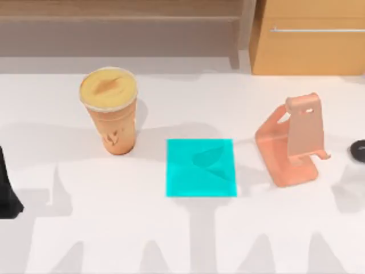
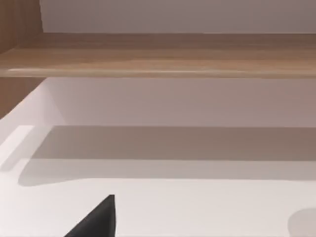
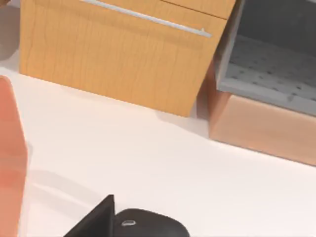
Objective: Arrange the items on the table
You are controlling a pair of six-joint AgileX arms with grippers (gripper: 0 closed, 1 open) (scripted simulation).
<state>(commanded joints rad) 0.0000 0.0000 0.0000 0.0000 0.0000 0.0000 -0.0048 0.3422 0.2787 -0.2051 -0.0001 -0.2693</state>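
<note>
A tall orange-tan cup with a yellowish lid stands upright at the back left of the white table. At the table's right edge lies a small black mouse, to the right of the pink stand. In the right wrist view the mouse lies right beside a black part of my right gripper. My left gripper sits at the table's left edge, apart from the cup; a black tip of it hangs over bare tabletop.
A flat cyan mat lies at the middle. A salmon-pink phone stand stands to its right. A wooden cabinet with a metal handle and a low shelf line the back edge.
</note>
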